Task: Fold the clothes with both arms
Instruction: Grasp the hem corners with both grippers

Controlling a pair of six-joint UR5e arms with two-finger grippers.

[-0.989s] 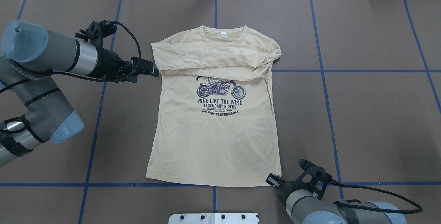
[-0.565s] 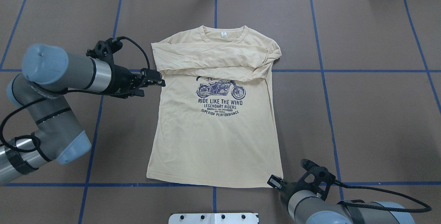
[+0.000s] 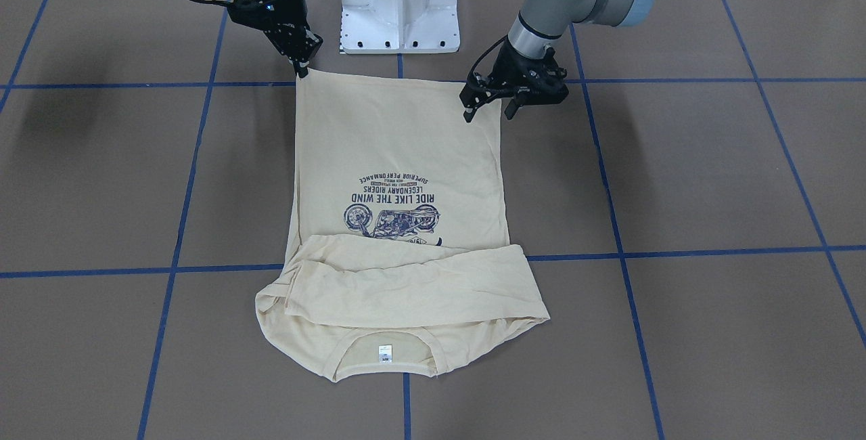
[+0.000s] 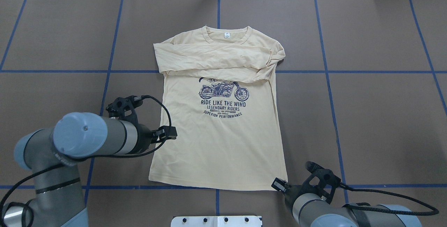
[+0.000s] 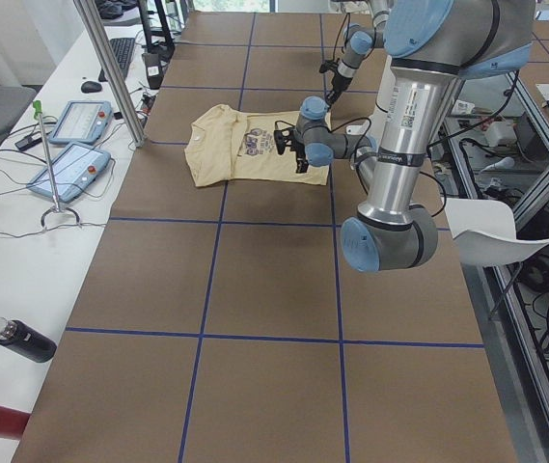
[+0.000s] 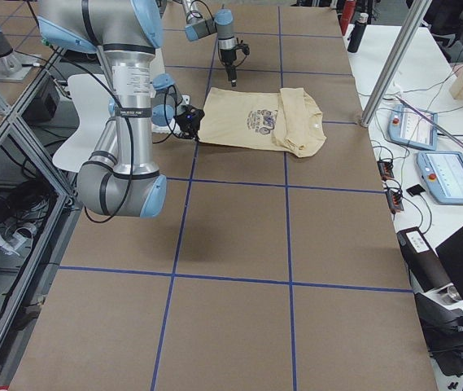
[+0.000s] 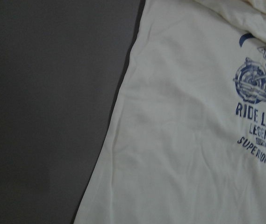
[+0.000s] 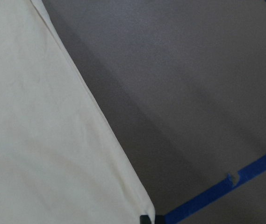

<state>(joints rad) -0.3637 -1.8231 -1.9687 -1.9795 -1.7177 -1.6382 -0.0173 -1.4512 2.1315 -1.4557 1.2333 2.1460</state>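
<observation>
The cream-yellow shirt (image 4: 216,143) lies flat, print up, collar away from the robot, with both sleeves folded across the chest (image 4: 213,59). My left gripper (image 4: 171,135) hovers open over the shirt's left side edge, a little above the hem; in the front-facing view its two fingers (image 3: 467,114) stand apart over the cloth (image 3: 399,149). My right gripper (image 3: 301,69) sits at the hem's right corner (image 4: 284,180), its tips drawn together on that corner. The right wrist view shows the corner (image 8: 142,210) ending at a dark fingertip.
The white pedestal base (image 3: 399,7) stands just behind the hem. Blue tape lines (image 4: 328,71) cross the brown table. Off the table's far side are two tablets (image 5: 76,145), a metal post (image 5: 110,68) and bottles (image 5: 18,338).
My left arm has swung from the folded sleeve back along the shirt's left edge toward the hem. The right gripper has stayed at the hem corner.
</observation>
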